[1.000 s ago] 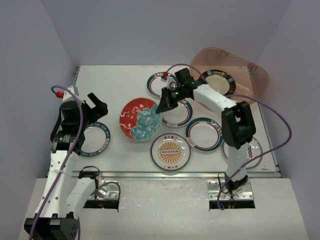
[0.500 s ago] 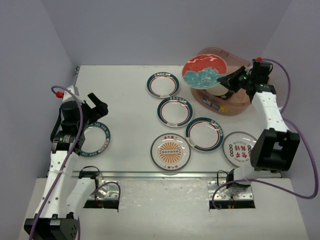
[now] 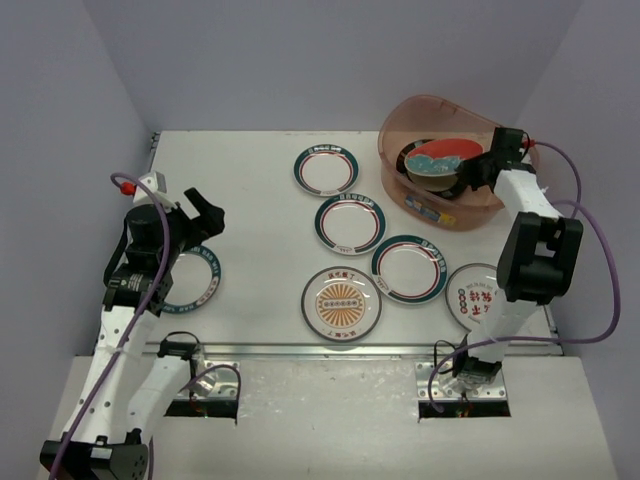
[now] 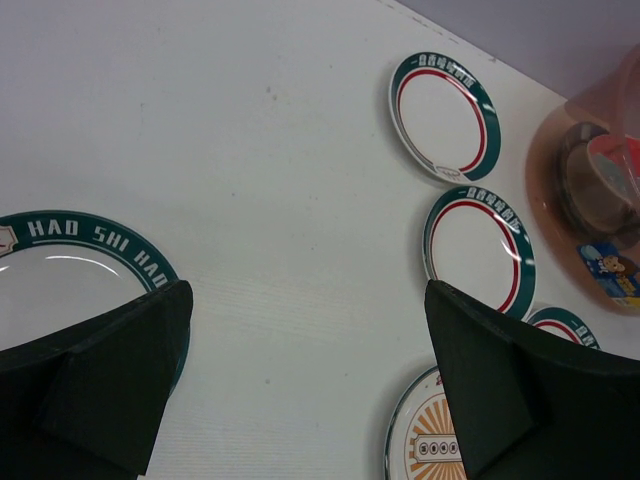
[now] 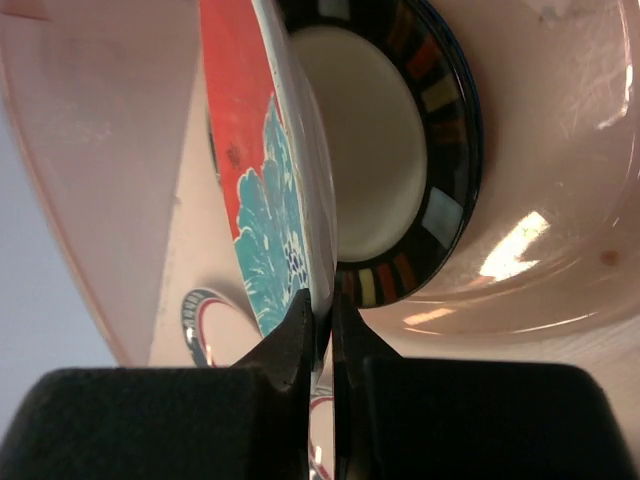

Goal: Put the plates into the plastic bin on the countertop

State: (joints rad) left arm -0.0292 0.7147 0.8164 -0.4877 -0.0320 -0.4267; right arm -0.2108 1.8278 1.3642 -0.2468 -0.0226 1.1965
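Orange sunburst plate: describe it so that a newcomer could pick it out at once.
Find the metal strip on the near edge of the white countertop. The orange sunburst plate lies just beyond its middle. Unlike the teal-and-red rimmed plates beside it, its centre carries orange rays.

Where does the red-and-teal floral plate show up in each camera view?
Top external: red-and-teal floral plate upper right, inside the plastic bin.
Left wrist: far right edge, probably the reddish shape dimly seen through the bin wall.
Right wrist: centre-left, edge-on, pinched in the shut right gripper.
Shared landmark: the plastic bin, visible in all three views.
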